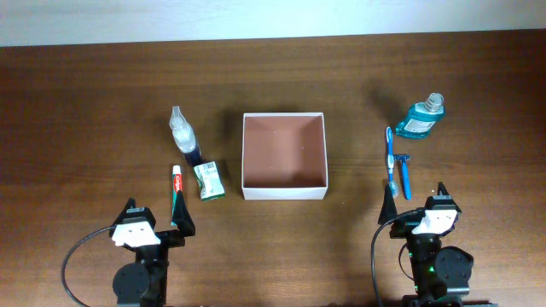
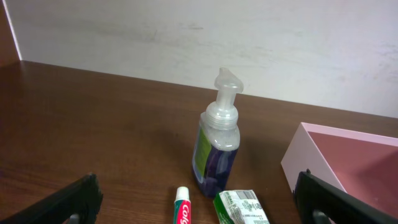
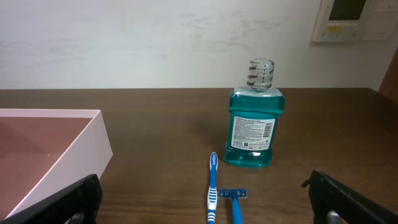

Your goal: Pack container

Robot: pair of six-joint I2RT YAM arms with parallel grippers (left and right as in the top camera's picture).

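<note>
The container [image 1: 284, 193] is a square, shallow box with white walls and a reddish-brown inside, at the table's middle; nothing shows inside it. It shows in the left wrist view [image 2: 298, 158] and the right wrist view [image 3: 87, 149]. Left of it lie a clear pump bottle [image 1: 183, 136] [image 2: 217, 143], a toothpaste tube [image 1: 178, 192] [image 2: 182, 211] and a green packet [image 1: 208, 181] [image 2: 242, 208]. Right of it are a teal mouthwash bottle [image 1: 422, 118] [image 3: 252, 124], a blue toothbrush [image 1: 391, 162] [image 3: 212, 186] and a blue razor [image 1: 404, 175] [image 3: 235, 202]. My left gripper [image 1: 158, 213] [image 2: 198, 180] is open in front of the toothpaste. My right gripper [image 1: 415, 200] [image 3: 204, 183] is open in front of the toothbrush.
The dark wooden table runs back to a white wall. A white wall panel [image 3: 354, 18] hangs at the upper right. Black cables loop beside both arm bases at the front edge.
</note>
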